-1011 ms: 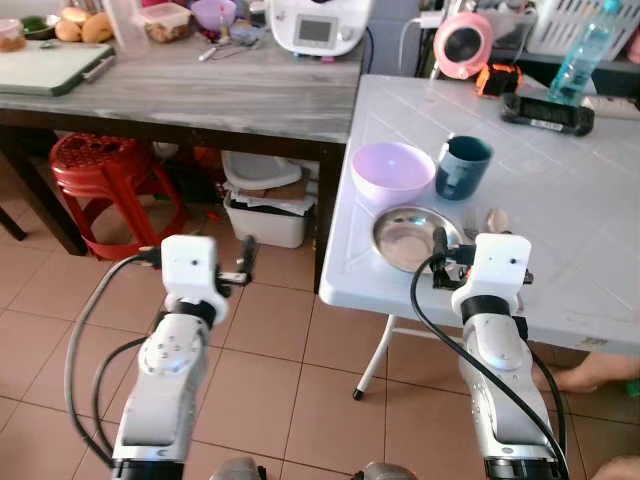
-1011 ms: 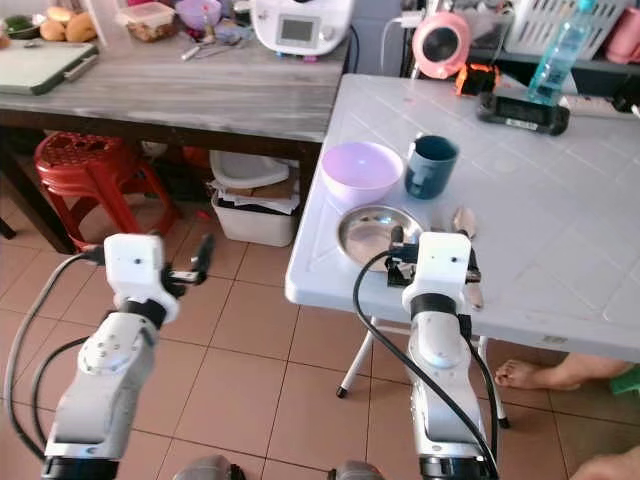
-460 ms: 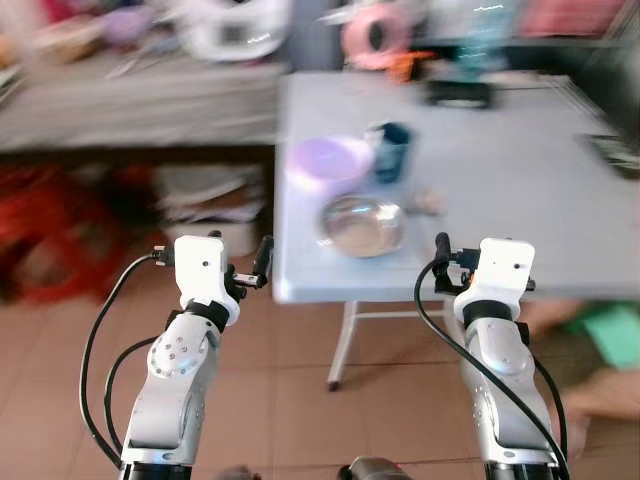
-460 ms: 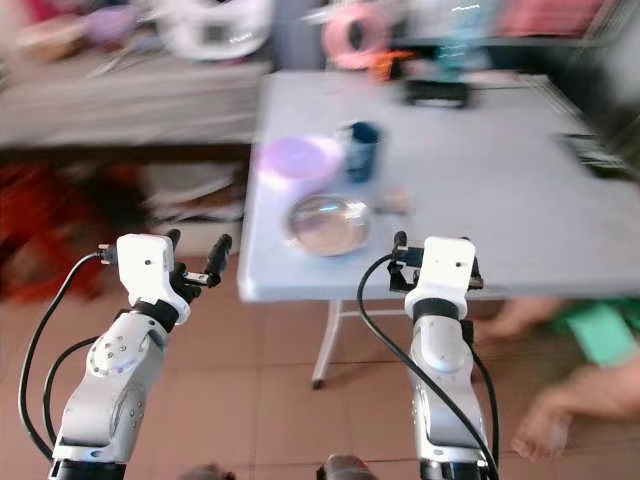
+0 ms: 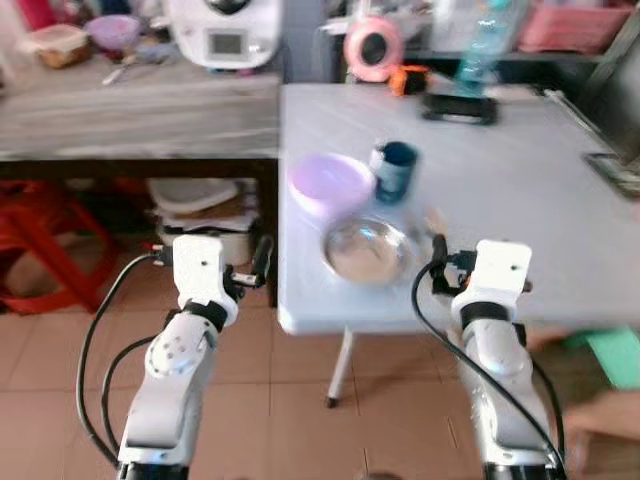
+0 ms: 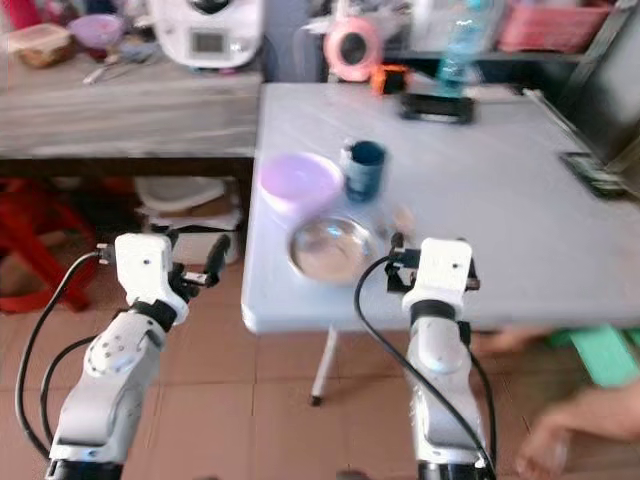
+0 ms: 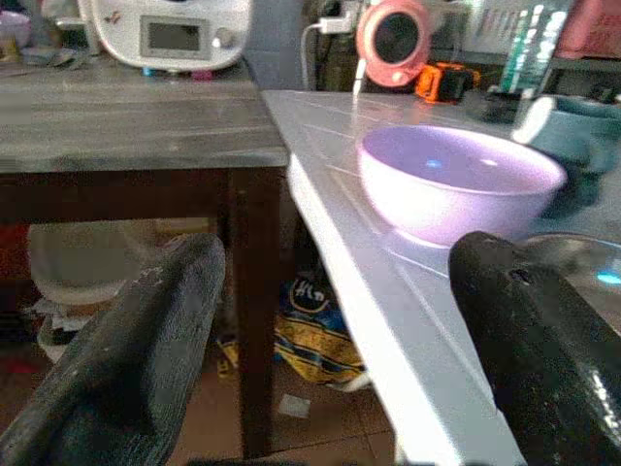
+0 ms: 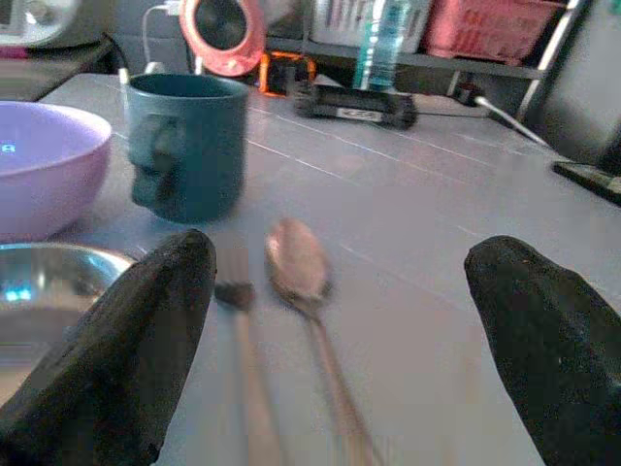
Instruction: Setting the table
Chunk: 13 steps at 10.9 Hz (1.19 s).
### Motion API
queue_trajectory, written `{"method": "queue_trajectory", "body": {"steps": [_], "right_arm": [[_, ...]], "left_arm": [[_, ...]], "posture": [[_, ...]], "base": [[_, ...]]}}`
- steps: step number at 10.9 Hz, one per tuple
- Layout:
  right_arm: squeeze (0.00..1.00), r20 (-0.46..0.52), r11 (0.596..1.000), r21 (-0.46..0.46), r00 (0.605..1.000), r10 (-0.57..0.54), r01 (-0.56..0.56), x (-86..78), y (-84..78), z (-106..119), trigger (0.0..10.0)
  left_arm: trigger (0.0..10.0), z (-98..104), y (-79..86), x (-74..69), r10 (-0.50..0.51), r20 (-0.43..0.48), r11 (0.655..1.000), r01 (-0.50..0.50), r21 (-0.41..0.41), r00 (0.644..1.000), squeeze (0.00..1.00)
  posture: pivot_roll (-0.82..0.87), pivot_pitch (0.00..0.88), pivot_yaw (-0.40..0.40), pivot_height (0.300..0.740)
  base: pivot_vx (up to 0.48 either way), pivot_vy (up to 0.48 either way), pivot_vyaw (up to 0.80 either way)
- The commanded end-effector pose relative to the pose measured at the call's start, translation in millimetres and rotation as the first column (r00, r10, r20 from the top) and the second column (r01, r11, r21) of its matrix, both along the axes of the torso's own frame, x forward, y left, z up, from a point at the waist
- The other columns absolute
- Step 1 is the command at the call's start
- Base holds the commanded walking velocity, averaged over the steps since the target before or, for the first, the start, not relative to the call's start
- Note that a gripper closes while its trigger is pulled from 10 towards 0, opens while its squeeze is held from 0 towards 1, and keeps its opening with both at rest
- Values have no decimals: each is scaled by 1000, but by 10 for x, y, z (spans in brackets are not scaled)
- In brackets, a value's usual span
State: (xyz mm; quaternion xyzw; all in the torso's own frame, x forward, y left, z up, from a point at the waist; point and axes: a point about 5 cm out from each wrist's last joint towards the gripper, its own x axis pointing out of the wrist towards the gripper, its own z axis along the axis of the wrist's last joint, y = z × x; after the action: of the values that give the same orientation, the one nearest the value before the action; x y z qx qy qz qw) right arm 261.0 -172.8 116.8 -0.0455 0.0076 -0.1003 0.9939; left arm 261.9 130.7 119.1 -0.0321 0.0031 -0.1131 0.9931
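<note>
Two grippers are hanging wide apart and empty while the camera is settling after swinging right, the white table [image 5: 560,200] now centred. The right gripper [image 8: 335,320] is facing the spoon [image 8: 296,262] and fork [image 8: 233,291], with the teal mug [image 8: 184,146] beyond its fingers. The left gripper [image 7: 320,340] is straddling the table's edge, the purple bowl [image 7: 456,180] ahead. The steel plate [image 5: 365,250] sits nearest; a reach looks possible.

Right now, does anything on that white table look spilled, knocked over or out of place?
Nothing stands out. The purple bowl, teal mug and steel plate sit upright near the table's corner, with a fork and spoon lying side by side beside the plate.
</note>
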Motion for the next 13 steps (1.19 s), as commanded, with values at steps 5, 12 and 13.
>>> {"method": "queue_trajectory", "body": {"steps": [5,12,13], "right_arm": [[0,14,1000,-25,1000,-5,5,1,-45,52,10000],[0,-48,987,145,995,84,-76,-64,-140,-16,10000],[0,-67,951,264,981,183,-160,-46,-85,-28,10000]], "left_arm": [[10000,76,200,-115,79,15,995,-80,57,997,0],[10000,67,178,-208,-38,75,974,20,225,996,0],[10000,68,199,-203,-41,72,972,23,232,997,0]], "posture": [[-15,0,-6,740],[-15,0,15,740],[-15,1,23,740]], "base": [[0,0,0],[0,0,0],[0,0,0]]}}
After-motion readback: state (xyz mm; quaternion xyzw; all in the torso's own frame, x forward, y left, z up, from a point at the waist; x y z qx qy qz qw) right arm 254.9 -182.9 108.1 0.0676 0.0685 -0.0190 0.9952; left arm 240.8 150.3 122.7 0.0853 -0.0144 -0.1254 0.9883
